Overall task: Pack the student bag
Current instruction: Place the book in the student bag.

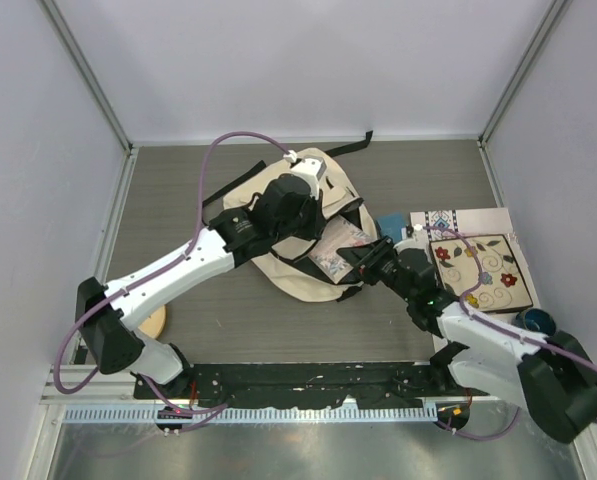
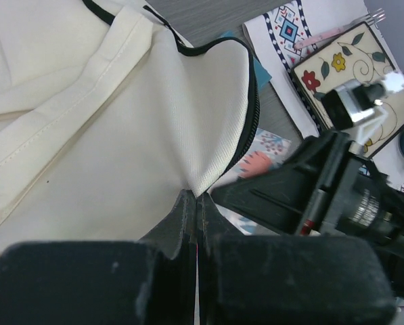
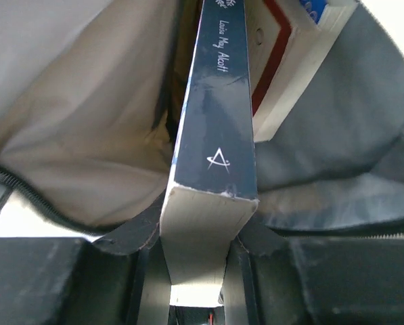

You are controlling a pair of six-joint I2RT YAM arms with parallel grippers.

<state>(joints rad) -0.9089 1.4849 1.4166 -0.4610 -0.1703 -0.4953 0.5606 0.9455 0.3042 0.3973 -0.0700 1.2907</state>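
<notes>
Robotics lab cell: white panel walls (image 1: 278,60) from 9 to 3 o'clock, aluminium framing (image 1: 86,75), mounting rail (image 1: 308,378) at 6 o'clock.

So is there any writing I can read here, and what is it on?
"Louisa May Alcott": white letters on the spine of the dark navy paperback book in the cream fabric student bag.
White star-like "A" emblem: lower on that spine.
Title above the name: cut off, unreadable.
Blue letters on the red-and-white book behind: cut off, unreadable.
Small print on the black right arm, left wrist view: too blurred.
</notes>
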